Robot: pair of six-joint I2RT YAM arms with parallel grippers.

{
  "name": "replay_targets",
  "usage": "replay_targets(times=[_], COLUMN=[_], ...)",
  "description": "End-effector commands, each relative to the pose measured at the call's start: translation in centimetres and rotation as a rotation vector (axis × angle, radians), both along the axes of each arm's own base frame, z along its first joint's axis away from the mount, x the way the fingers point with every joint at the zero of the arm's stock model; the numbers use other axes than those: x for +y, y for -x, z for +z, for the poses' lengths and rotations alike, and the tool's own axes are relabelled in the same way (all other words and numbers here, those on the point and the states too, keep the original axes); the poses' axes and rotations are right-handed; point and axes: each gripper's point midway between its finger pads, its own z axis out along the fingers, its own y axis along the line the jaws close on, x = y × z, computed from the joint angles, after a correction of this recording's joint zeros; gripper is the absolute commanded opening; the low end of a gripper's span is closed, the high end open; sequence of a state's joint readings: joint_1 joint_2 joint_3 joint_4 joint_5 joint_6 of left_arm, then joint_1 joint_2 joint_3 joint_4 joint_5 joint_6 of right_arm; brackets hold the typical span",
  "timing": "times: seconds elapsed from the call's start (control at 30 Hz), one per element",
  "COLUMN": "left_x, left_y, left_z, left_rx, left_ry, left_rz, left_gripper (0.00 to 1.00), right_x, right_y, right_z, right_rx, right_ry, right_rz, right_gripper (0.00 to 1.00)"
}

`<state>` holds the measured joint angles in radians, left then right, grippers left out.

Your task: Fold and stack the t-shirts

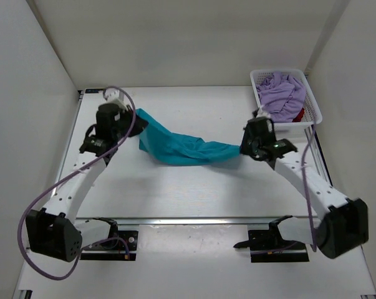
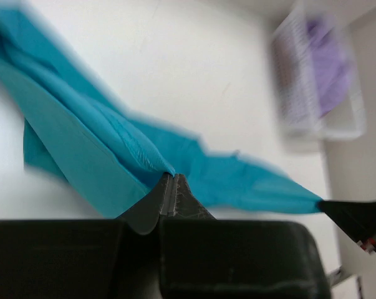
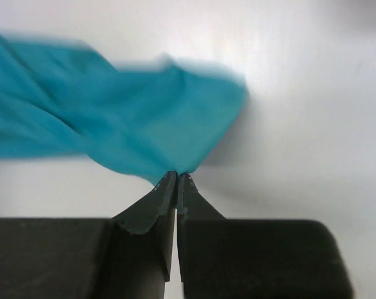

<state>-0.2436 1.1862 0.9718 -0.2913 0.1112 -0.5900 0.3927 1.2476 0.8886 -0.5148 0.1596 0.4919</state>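
A teal t-shirt [image 1: 181, 149] hangs stretched between both arms over the middle of the table. My left gripper [image 1: 138, 124] is shut on its left end, and in the left wrist view the cloth [image 2: 106, 143] is pinched at the closed fingertips [image 2: 173, 177]. My right gripper [image 1: 242, 148] is shut on the right end, where teal fabric [image 3: 144, 124] bunches into the closed tips [image 3: 177, 174]. A lavender t-shirt [image 1: 280, 94] lies heaped in the white basket [image 1: 315, 106] at the back right. A bit of red t-shirt [image 1: 298, 116] shows under it.
White walls close in the table on the left, back and right. The basket [image 2: 300, 93] appears blurred at the upper right of the left wrist view, with my right gripper's dark tip [image 2: 356, 218] at the far end of the teal cloth.
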Motion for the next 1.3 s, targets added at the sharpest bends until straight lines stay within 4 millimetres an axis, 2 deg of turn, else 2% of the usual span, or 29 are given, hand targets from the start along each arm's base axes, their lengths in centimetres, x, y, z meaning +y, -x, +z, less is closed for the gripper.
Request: replay_targets(times=[0.0, 0.03, 0.07, 0.1, 0.17, 0.2, 0.23, 0.3, 0.33, 0.4, 0.47, 0.53, 0.57, 0.6, 0.63, 0.67, 0.77, 0.8, 0.83, 0.9, 0.93, 1.0, 1.03, 1.07, 1.1, 1.13, 1.17, 1.2, 1.27], left_x=[1.6, 2.7, 2.8, 4.7, 7.7, 8.3, 8.9, 9.5, 9.3, 9.4, 10.0, 11.0, 11.7, 11.7, 11.9, 12.2, 13.0, 13.1, 13.0, 13.3, 12.9, 12.8, 12.7, 12.4, 12.1, 12.3, 12.4, 12.5, 13.5], left_y=[-0.7, -0.8, -0.3, -0.3, 0.5, 1.1, 1.4, 2.4, 2.4, 2.7, 2.6, 2.0, 1.5, 1.1, 0.0, -0.5, -3.5, -4.5, -5.0, -7.0, -8.1, -10.1, -11.1, -11.8, -12.7, -13.2, -13.3, -13.3, -12.9], left_z=[11.6, 13.5, 15.8, 16.8, 21.1, 22.9, 23.7, 26.6, 26.9, 28.7, 29.7, 30.0, 29.8, 29.3, 27.3, 26.7, 19.3, 16.1, 15.4, 11.3, 9.2, 9.1, 8.4, 9.8, 11.4, 11.5, 13.9, 16.6, 20.1], left_rx=[-0.249, -0.283, -0.328, -0.350, -0.431, -0.470, -0.483, -0.543, -0.545, -0.574, -0.584, -0.582, -0.581, -0.572, -0.527, -0.524, -0.402, -0.335, -0.327, -0.243, -0.194, -0.176, -0.154, -0.169, -0.193, -0.187, -0.226, -0.278, -0.349], left_ry=[0.050, 0.099, 0.146, 0.166, 0.205, 0.208, 0.217, 0.211, 0.225, 0.238, 0.232, 0.214, 0.204, 0.202, 0.207, 0.199, 0.163, 0.157, 0.158, 0.140, 0.139, 0.120, 0.121, 0.133, 0.142, 0.132, 0.132, 0.136, 0.169], left_rz=[0.027, 0.040, 0.020, 0.062, 0.117, 0.129, 0.149, 0.179, 0.173, 0.165, 0.180, 0.213, 0.240, 0.243, 0.251, 0.258, 0.339, 0.349, 0.347, 0.367, 0.358, 0.352, 0.346, 0.328, 0.304, 0.311, 0.309, 0.309, 0.312], left_gripper=[0.00, 0.00, 0.00, 0.00, 0.00, 0.00, 0.00, 0.00, 0.00, 0.00, 0.00, 0.00, 0.00, 0.00, 0.00, 0.00, 0.00, 0.00, 0.00, 0.00, 0.00, 0.00, 0.00, 0.00, 0.00, 0.00, 0.00, 0.00, 0.00], right_x=[-1.2, -1.8, -1.9, -2.6, -2.7, -3.3, -3.2, -3.3, -2.4, -1.1, -0.3, 0.4, 0.7, -1.9, 0.2, -1.4, -0.7, -0.4, -0.4, -0.3, -0.5, -1.1, -1.2, -1.9, -1.9, -2.4, -3.0, -3.0, -3.5], right_y=[-1.7, -1.5, -1.6, -1.2, -0.3, 0.4, 0.8, 1.9, 2.1, 3.4, 3.4, 2.0, 0.0, -3.2, -4.9, -6.8, -12.9, -13.6, -15.3, -18.6, -19.2, -22.2, -22.7, -23.0, -22.7, -22.6, -22.3, -21.1, -19.2], right_z=[13.1, 16.9, 20.9, 22.4, 29.8, 32.7, 34.0, 39.2, 40.0, 44.0, 46.2, 46.8, 45.9, 44.1, 42.1, 41.0, 33.5, 33.0, 31.2, 29.5, 28.5, 29.3, 30.0, 30.7, 33.0, 34.4, 37.1, 39.8, 44.8], right_rx=[-0.295, -0.367, -0.444, -0.465, -0.608, -0.662, -0.683, -0.794, -0.810, -0.898, -0.951, -0.983, -0.969, -0.921, -0.856, -0.832, -0.653, -0.638, -0.596, -0.552, -0.514, -0.540, -0.568, -0.589, -0.649, -0.685, -0.771, -0.838, -0.993], right_ry=[-0.010, 0.002, -0.008, 0.024, 0.011, 0.003, 0.008, -0.016, -0.026, -0.061, -0.063, -0.022, -0.015, 0.008, -0.094, -0.111, -0.070, -0.078, -0.097, -0.118, -0.123, -0.137, -0.145, -0.177, -0.215, -0.232, -0.245, -0.252, -0.254], right_rz=[-0.046, -0.048, -0.051, -0.063, -0.055, -0.072, -0.070, -0.063, -0.036, 0.009, 0.002, 0.003, 0.035, -0.036, 0.095, 0.104, 0.134, 0.153, 0.168, 0.172, 0.183, 0.159, 0.159, 0.138, 0.145, 0.122, 0.111, 0.117, 0.110], right_gripper=[0.00, 0.00, 0.00, 0.00, 0.00, 0.00, 0.00, 0.00, 0.00, 0.00, 0.00, 0.00, 0.00, 0.00, 0.00, 0.01, 0.00, 0.00, 0.00, 0.00, 0.00, 0.00, 0.00, 0.00, 0.00, 0.00, 0.00, 0.00, 0.00])
